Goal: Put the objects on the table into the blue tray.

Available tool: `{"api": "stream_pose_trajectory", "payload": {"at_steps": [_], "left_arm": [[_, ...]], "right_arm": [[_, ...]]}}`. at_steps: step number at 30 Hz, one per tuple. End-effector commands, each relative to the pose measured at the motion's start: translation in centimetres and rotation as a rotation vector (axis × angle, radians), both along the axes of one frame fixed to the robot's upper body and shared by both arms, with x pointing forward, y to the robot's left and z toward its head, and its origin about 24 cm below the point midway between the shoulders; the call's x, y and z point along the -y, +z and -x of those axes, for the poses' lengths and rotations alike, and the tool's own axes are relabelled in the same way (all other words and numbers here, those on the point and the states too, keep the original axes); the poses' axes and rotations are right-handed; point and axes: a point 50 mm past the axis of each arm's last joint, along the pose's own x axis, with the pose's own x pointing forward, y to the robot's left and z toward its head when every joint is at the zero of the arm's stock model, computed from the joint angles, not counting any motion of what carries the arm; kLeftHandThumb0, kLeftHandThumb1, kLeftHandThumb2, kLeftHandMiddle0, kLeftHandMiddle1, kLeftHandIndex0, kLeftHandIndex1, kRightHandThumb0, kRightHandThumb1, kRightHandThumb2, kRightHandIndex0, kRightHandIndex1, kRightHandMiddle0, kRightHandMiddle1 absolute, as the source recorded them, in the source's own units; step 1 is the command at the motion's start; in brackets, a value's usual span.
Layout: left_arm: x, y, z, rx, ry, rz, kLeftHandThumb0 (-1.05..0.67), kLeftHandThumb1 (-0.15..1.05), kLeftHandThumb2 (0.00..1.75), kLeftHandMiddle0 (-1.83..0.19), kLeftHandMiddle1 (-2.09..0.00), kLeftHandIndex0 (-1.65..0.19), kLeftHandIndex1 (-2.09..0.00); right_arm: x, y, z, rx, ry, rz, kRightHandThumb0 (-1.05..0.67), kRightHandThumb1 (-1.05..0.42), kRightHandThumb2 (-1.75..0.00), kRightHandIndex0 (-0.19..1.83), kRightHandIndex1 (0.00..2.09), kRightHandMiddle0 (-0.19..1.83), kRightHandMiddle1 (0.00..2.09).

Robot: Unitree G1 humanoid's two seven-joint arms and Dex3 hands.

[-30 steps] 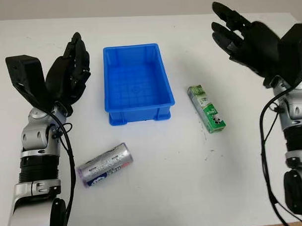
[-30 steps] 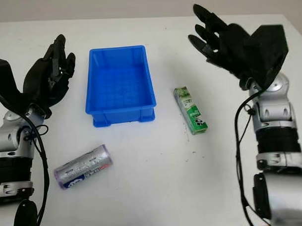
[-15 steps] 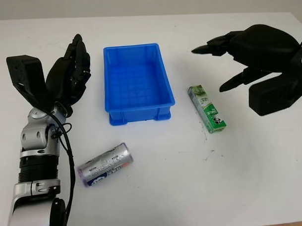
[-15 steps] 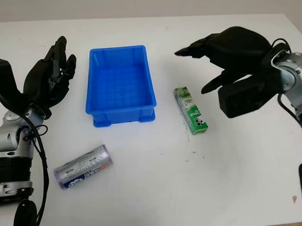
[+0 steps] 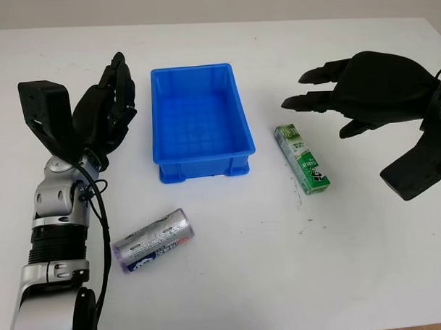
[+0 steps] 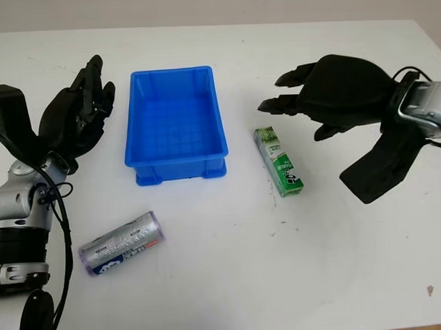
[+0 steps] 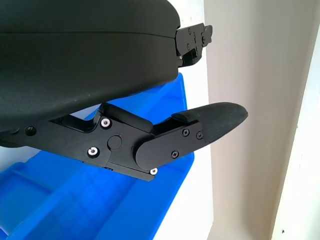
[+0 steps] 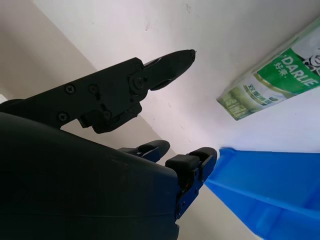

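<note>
The green box [image 5: 301, 159] lies on the white tabletop [image 5: 282, 264], just to the right of the blue tray [image 5: 199, 121], which holds nothing yet. The right robot hand [image 5: 348, 95] hangs above and beside the box, open, grasping nothing; the step in hand seems to be the reach for it. Next it must come down and close on the box's long sides. The left robot hand [image 5: 103, 111] is open, raised left of the tray. One box, one silver can [image 5: 153, 240], one tray.
</note>
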Motion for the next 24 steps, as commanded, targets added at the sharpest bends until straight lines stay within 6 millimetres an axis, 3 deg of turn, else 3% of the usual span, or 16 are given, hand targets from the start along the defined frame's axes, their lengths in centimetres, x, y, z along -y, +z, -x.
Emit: {"api": "stream_pose_trajectory", "payload": {"at_steps": [1, 9, 16, 24], "left_arm": [[0.0, 0.9, -0.2, 0.029, -0.006, -0.017, -0.7, 1.05, 0.75, 0.19, 0.0, 0.19, 0.0], [-0.1, 1.0, -0.2, 0.031, -0.006, -0.014, -0.7, 1.05, 0.75, 0.19, 0.0, 0.19, 0.0], [0.0, 1.0, -0.2, 0.03, -0.003, -0.014, -0.7, 1.05, 0.75, 0.19, 0.0, 0.19, 0.0], [0.0, 1.0, -0.2, 0.032, -0.004, -0.018, -0.7, 1.05, 0.75, 0.19, 0.0, 0.19, 0.0]], "right_arm": [[0.3, 0.7, 0.2, 0.024, 0.021, 0.016, -0.28, -0.86, -0.06, 0.43, 0.09, 0.39, 0.09], [-0.2, 0.2, 0.4, 0.054, 0.133, 0.011, -0.29, -0.88, -0.06, 0.44, 0.09, 0.41, 0.09], [-0.2, -0.3, 0.7, 0.043, 0.193, 0.026, -0.15, -0.93, -0.07, 0.51, 0.12, 0.46, 0.12], [0.2, -1.5, 0.9, 0.015, 0.223, 0.067, -0.2, -0.92, -0.05, 0.57, 0.13, 0.5, 0.14]]}}
